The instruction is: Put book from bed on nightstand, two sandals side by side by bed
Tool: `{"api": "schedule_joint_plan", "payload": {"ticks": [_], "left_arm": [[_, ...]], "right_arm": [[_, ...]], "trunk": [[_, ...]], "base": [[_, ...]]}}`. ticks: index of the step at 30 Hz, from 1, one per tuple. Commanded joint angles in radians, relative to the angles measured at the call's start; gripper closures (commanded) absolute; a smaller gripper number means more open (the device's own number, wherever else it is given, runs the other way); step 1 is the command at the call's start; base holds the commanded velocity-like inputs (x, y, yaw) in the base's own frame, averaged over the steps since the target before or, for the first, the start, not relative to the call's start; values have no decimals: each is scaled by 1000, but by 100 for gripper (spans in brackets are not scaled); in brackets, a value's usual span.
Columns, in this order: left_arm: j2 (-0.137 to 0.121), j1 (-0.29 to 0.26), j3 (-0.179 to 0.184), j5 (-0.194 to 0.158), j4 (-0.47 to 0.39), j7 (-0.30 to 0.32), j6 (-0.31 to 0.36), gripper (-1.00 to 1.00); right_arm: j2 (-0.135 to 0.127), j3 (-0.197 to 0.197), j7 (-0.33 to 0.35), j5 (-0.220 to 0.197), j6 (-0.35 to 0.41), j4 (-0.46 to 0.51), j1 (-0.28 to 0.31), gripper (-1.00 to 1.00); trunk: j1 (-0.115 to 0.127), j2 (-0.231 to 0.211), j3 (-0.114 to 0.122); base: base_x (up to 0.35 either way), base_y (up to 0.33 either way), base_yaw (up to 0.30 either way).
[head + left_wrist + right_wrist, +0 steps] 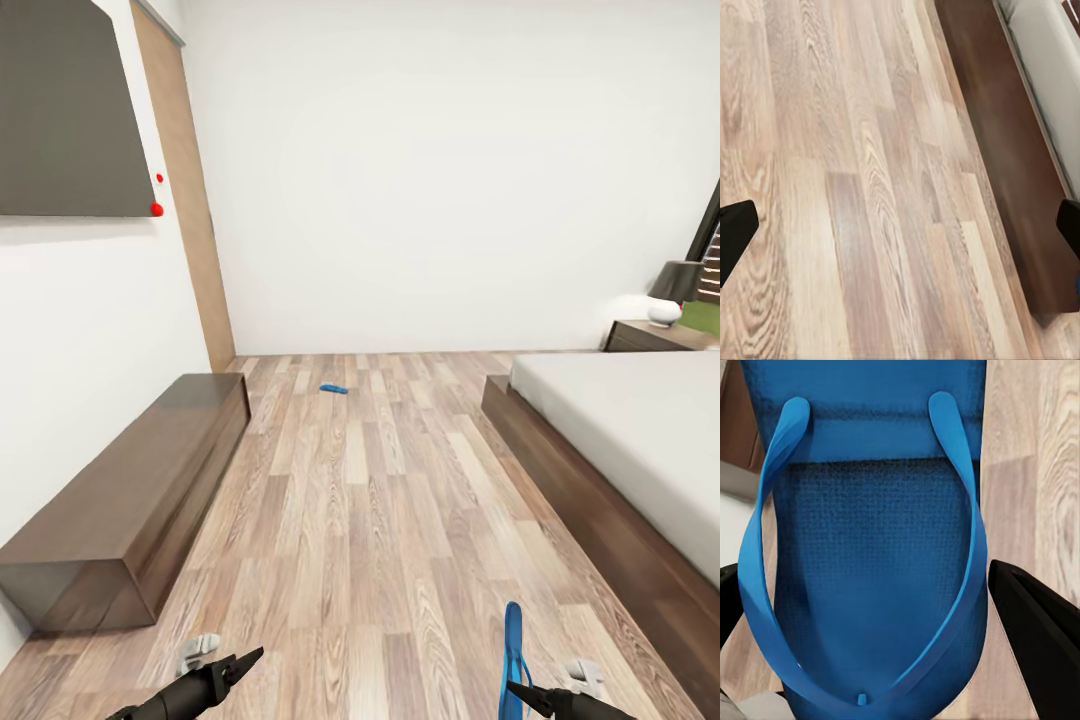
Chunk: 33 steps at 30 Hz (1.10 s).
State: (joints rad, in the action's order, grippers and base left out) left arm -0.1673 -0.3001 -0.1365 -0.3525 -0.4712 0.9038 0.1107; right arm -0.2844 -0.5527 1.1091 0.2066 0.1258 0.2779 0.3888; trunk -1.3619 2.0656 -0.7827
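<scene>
Wood-plank floor [370,520]: fills the middle of the bedroom; bare between the low cabinet and the bed.
Far left: dark wall panel [70,110] with two red dots; below it a long low brown cabinet [130,500] against the white wall.
Left hand [225,672]: low in the head view, holding nothing. In its wrist view the two dark fingertips [735,232] sit at opposite edges with plain floor between, so the jaws stand wide apart.
Far sandal [334,388]: small blue shape flat on the floor near the back wall, well apart from the bed.
Held sandal [870,555]: bright blue, standing on edge in the head view; the right hand [530,697] is closed on it at the toe end, where the strap meets the sole.
Handling, judged: thin, light, flexible sole; likely to droop or swing. A grip across the sole edge near the toe post looks surest; the straps are soft and would slip.
Bed [620,450]: right side, dark frame, pale mattress; the book cannot be made out.
Nightstand [655,336]: far right corner, lamp [672,292] on top.
</scene>
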Motion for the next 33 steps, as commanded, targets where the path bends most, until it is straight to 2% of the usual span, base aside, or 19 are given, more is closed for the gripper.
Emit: {"api": "schedule_joint_plan", "payload": {"ticks": [1, 12, 21, 33], "left_arm": [[0, -1, -2, -6, 0, 4, 10, -100], [0, -1, -2, -6, 0, 4, 10, -100], [1, -1, -2, -6, 0, 3, 10, -100], [8, -1, -2, -6, 0, 3, 10, -100]], "right_arm": [[1, -9, 5, 7, 11, 1, 1, 100], [1, -9, 5, 7, 11, 1, 1, 100], [1, -9, 5, 7, 11, 1, 1, 100], [1, -9, 5, 7, 11, 1, 1, 100]], "trunk": [[0, 0, -1], [0, 0, -1], [0, 0, -1], [0, 0, -1]], "base": [[317, 0, 0], [311, 0, 1], [283, 0, 167], [262, 0, 10]]}}
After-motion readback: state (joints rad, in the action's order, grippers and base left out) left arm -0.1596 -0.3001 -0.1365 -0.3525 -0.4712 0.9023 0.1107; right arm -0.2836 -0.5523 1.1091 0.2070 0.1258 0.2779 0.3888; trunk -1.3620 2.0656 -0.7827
